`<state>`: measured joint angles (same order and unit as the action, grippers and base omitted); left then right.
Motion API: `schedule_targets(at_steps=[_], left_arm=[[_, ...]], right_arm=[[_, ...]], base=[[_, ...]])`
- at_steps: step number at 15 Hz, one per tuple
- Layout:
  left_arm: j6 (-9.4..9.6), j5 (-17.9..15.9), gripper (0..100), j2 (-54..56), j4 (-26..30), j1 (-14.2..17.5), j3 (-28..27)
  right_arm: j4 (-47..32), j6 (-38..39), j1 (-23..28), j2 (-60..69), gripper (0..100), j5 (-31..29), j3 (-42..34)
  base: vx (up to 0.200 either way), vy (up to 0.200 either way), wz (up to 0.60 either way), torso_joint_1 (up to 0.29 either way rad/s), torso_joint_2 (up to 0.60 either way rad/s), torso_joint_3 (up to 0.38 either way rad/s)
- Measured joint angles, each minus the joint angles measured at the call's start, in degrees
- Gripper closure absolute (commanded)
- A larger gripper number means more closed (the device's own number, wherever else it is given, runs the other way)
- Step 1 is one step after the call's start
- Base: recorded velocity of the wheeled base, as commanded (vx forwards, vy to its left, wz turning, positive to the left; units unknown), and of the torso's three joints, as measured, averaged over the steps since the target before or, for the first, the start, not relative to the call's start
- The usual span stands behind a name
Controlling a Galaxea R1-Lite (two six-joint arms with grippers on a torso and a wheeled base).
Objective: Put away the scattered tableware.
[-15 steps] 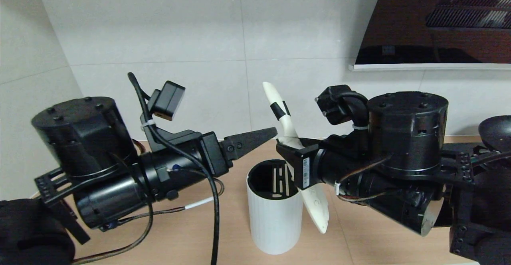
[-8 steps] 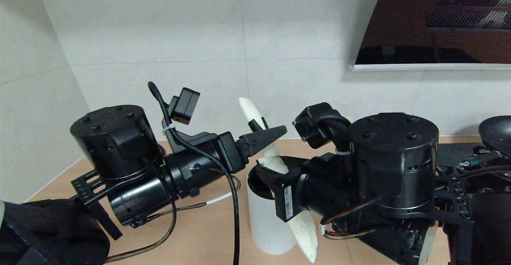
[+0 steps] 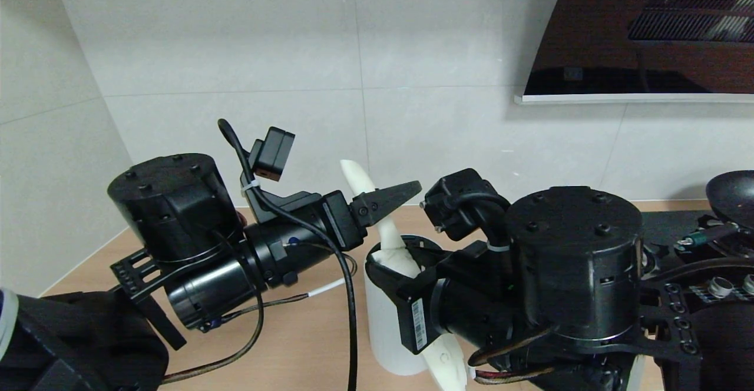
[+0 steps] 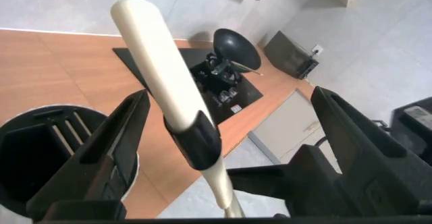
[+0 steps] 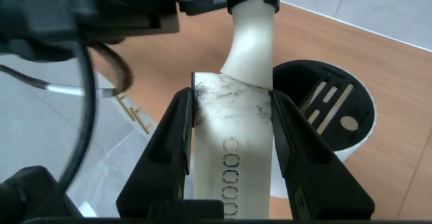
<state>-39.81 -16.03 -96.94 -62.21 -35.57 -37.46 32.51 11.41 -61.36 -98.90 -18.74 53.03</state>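
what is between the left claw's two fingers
The handle of the white knife, with its black band, stands inside the open left claw, clear in the left wrist view; the right claw holds its blade.

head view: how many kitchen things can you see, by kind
white knife: 1
white utensil holder: 1
black pan: 1
total: 3

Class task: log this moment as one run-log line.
right gripper: shut on white knife | left gripper: open around handle | holder: upright on counter
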Motion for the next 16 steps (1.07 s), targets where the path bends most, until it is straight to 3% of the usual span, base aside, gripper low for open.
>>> schedule_targets(at_steps=[11,12,16], left_arm=[[0.29,0.20,100,-0.06,-0.09,0.00,-0.27],[0.29,0.22,100,0.02,-0.04,-0.01,-0.38],[0.46,1.17,100,0.46,0.57,0.02,-1.18]], right_arm=[[1.06,-0.04,0.28,0.04,100,-0.96,0.02],[1.21,-0.02,0.33,0.04,0,-1.32,0.02],[2.16,0.05,0.39,0.26,0,-1.57,-0.11]], base=[[0.000,0.000,0.00,0.000,0.00,0.000],[0.000,0.000,0.00,0.000,0.00,0.000],[0.000,0.000,0.00,0.000,0.00,0.000]])
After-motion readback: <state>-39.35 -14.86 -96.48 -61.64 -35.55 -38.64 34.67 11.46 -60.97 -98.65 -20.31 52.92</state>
